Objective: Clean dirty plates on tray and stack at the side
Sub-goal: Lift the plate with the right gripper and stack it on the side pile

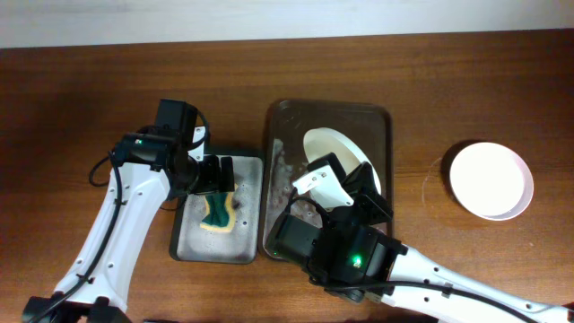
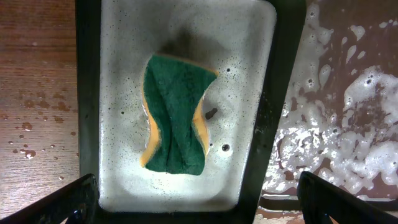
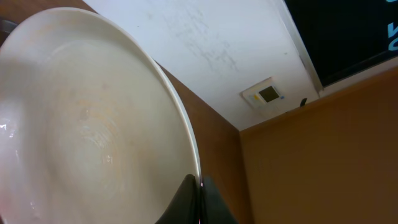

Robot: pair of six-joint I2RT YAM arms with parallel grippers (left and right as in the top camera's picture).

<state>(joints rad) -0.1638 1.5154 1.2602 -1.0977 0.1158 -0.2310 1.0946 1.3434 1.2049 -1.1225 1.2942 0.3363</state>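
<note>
Worktop (image 1: pixel 420 179) strip between tray (image 1: pixel 359 115) and side plate (image 1: pixel 491 179): open, passable. Tilted plate (image 1: pixel 336 148), pinched in right claw (image 3: pixel 196 202), plus arm: blocks tray middle and front. Left claw (image 1: pixel 218 175), spread wide, occupies space over sponge tray (image 1: pixel 229 244); sponge (image 1: pixel 218 213) lies beneath.

The table (image 1: pixel 81 81) is dark reddish-brown wood with a long grain running across it, and it fills nearly the whole overhead view. Along its far edge runs a pale off-white strip (image 1: pixel 269 18); whether this is wall or floor cannot be told. In the left wrist view, small water droplets (image 2: pixel 25 127) lie scattered on the wood. The right wrist view looks up at a white surface (image 3: pixel 205 37) with faint grey scuffs, which meets an orange-brown wall (image 3: pixel 323 162) along a straight edge. A small white box (image 3: pixel 267 94) with a dark square screen sits on the white surface just beside that edge. At upper right is a black pane (image 3: pixel 348 31) in a pale frame, with blue marks at its right side. The light is soft and even.
</note>
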